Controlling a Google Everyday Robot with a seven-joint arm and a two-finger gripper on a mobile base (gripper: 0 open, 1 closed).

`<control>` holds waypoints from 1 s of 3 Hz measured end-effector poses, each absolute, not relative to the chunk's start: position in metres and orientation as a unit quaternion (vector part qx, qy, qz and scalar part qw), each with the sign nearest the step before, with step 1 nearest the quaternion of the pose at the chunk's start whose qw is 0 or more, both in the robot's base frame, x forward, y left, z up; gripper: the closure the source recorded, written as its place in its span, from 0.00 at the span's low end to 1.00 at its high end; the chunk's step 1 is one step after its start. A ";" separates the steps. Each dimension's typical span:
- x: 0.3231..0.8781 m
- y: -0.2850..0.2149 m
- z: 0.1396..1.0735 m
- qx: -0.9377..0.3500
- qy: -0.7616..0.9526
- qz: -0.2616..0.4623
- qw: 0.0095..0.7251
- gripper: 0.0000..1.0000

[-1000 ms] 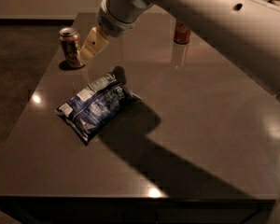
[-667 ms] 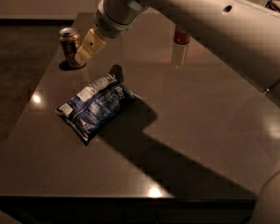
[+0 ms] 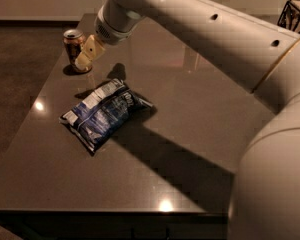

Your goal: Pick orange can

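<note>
The orange can [image 3: 73,47] stands upright near the far left edge of the dark table [image 3: 190,134]. It is golden-brown with a dark label and a silver top. My gripper [image 3: 87,54] is at the end of the white arm and hangs just to the right of the can, close against its side at about label height. I cannot tell whether it touches the can.
A blue chip bag [image 3: 102,114] lies flat on the table in front of the can. A dark wire basket [image 3: 296,13] stands at the far right. My white arm [image 3: 225,39] crosses the upper right of the view and casts a broad shadow on the table.
The gripper has come closer to the orange can's right side. The arm now fills more of the right of the view and hides the red can at the back.
</note>
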State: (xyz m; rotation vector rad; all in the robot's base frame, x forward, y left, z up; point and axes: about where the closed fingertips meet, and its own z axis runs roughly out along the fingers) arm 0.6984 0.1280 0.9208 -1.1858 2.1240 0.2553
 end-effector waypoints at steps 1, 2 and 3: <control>0.716 0.143 0.912 -0.446 0.817 0.102 0.352 0.00; 0.730 0.163 0.904 -0.440 0.814 0.110 0.363 0.00; 0.740 0.181 0.895 -0.434 0.813 0.121 0.369 0.00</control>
